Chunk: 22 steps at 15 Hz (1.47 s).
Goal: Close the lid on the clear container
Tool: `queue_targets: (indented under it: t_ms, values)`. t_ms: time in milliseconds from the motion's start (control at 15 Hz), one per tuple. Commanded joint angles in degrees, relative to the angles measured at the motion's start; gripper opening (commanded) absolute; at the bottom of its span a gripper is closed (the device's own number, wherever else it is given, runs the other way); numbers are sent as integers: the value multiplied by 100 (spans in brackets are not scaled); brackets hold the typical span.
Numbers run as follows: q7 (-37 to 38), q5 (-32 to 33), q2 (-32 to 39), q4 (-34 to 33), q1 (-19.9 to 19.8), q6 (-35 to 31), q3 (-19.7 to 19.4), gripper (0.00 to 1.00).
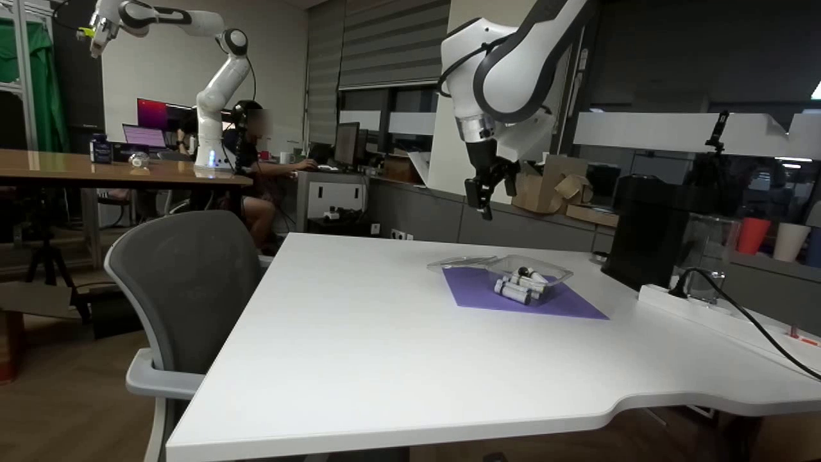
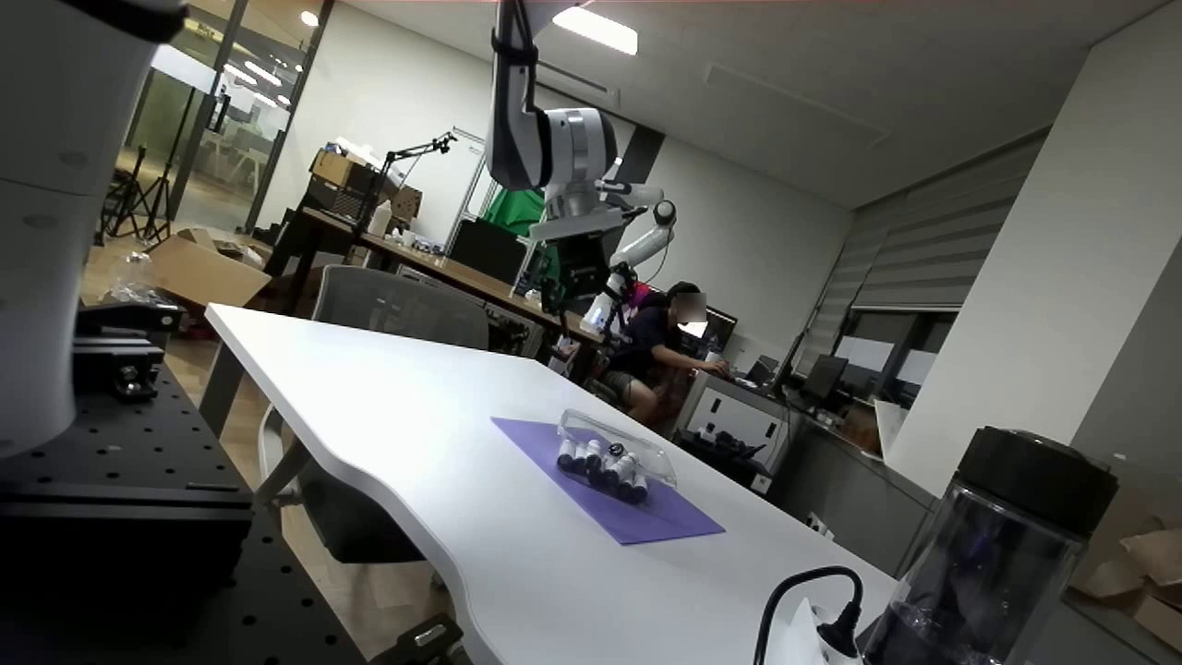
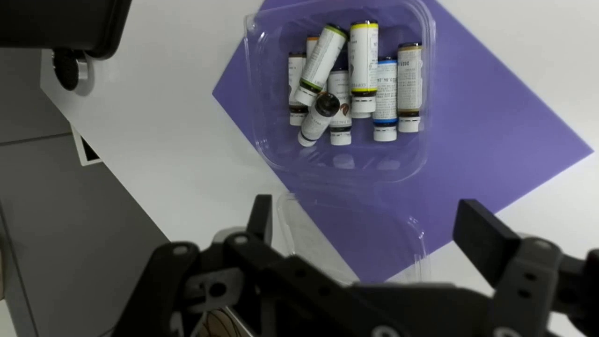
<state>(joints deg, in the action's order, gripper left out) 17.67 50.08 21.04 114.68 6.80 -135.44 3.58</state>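
Fingers (image 3: 484,236) wide apart, hanging above the worktop (image 1: 359,333). In the wrist view the open lid (image 3: 355,238) shows between them; the clear container (image 3: 271,117), small labelled bottles (image 3: 362,61) inside, sits just beyond, mostly on the purple mat (image 3: 491,117). Arm (image 1: 519,74) bends down from above, wrist pointing at the worktop. Black box (image 1: 644,237) stands near the mat, white power strip (image 1: 712,319) close by. Grey chair (image 1: 186,282) at the worktop's edge. Across the room from me: seated person (image 2: 649,332), second arm (image 1: 221,83) on a brown table (image 1: 115,173).
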Motion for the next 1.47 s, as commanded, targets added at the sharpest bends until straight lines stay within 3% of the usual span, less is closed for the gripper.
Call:
queue_targets:
  t_ms: [0,600,1400]
  values:
    - [114,124,782,-680,173,-204,-193,100]
    - [59,385,2159,-1737,638,-411,-568,100]
    - [8,970,3126,-2690,920,-384,-857,100]
